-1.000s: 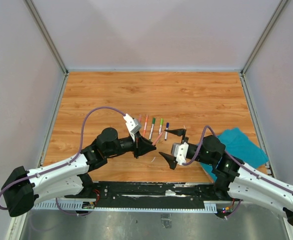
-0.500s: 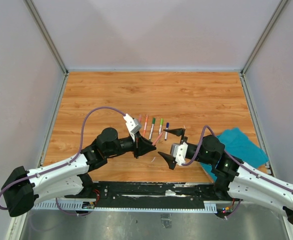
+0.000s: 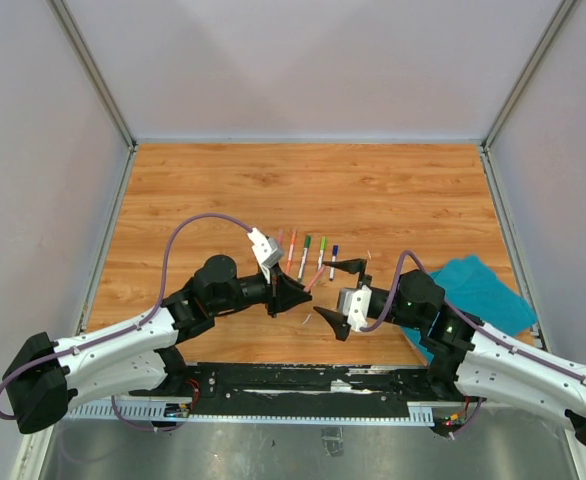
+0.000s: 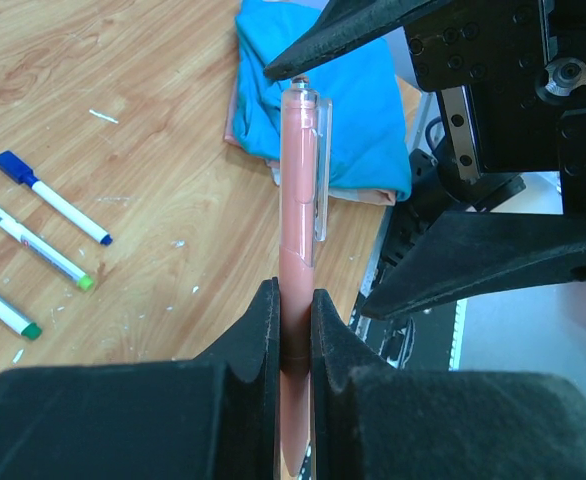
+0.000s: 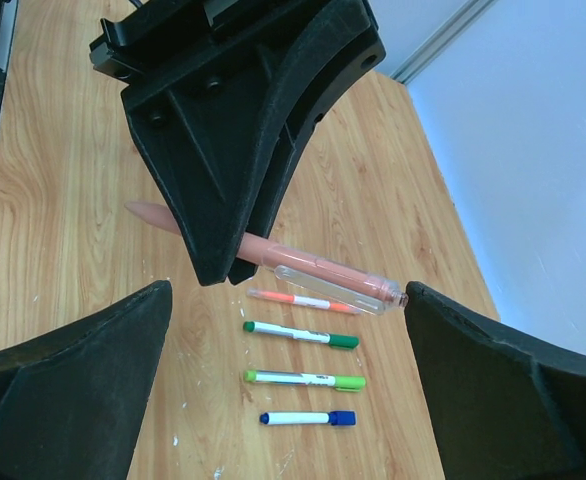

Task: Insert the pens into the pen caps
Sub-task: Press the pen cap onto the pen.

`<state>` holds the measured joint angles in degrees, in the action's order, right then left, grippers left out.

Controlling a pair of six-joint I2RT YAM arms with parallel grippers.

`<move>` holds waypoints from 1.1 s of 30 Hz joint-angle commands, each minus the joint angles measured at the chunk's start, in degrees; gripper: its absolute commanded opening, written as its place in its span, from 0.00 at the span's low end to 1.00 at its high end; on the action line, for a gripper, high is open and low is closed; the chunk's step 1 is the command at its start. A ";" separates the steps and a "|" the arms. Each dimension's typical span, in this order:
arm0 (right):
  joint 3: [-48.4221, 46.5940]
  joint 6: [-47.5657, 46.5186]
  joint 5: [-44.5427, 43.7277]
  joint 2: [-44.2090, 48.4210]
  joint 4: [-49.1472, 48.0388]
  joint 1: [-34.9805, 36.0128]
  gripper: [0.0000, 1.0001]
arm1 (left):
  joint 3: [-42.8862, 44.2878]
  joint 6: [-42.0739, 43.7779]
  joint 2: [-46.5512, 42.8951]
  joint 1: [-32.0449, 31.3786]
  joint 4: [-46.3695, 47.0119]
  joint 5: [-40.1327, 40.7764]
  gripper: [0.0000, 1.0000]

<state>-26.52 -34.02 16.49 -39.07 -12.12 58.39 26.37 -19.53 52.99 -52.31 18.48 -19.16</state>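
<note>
My left gripper (image 4: 295, 300) is shut on a thick pink pen (image 4: 298, 200), held above the table. A clear cap with a clip covers the pen's far end (image 5: 373, 288). My right gripper (image 5: 285, 290) is open wide, one finger on each side of that capped end, one of them touching it. In the top view the pink pen (image 3: 316, 277) points from the left gripper (image 3: 291, 292) towards the right gripper (image 3: 339, 292). On the wood below lie an orange pen (image 5: 303, 301), a green pen (image 5: 301, 334), a light green pen (image 5: 305, 378) and a dark blue pen (image 5: 308, 417), each with a pen cap on.
A teal cloth (image 3: 478, 290) lies folded on the table at the right, beside the right arm. The table pens (image 3: 308, 255) sit in a row just beyond both grippers. Grey walls enclose the wooden table (image 3: 223, 190) on three sides.
The right gripper has shifted a little to the left, closer around the pink pen's end. The left gripper and the pen have stayed put.
</note>
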 commanded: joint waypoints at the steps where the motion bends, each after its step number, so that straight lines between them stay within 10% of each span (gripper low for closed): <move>1: -1.30 2.28 1.36 -1.16 -1.23 2.06 0.99 | 2.19 0.38 -0.96 -0.31 1.05 -0.14 0.00; 18: 0.03 5.45 -10.54 -0.62 -7.06 6.30 0.99 | 1.66 0.00 -1.00 -0.33 1.26 0.77 0.00; 26: -5.17 3.56 -15.76 5.83 3.51 6.30 0.98 | 0.31 -0.13 -2.27 -0.33 -1.75 5.08 0.01; 33: -8.86 21.61 -30.55 6.67 16.95 6.28 0.99 | 2.30 -2.35 -0.85 -0.33 -8.85 17.35 0.01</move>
<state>-31.46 -25.98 -2.74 -31.64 -5.98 63.68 26.37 -20.23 51.64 -52.31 13.63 -10.59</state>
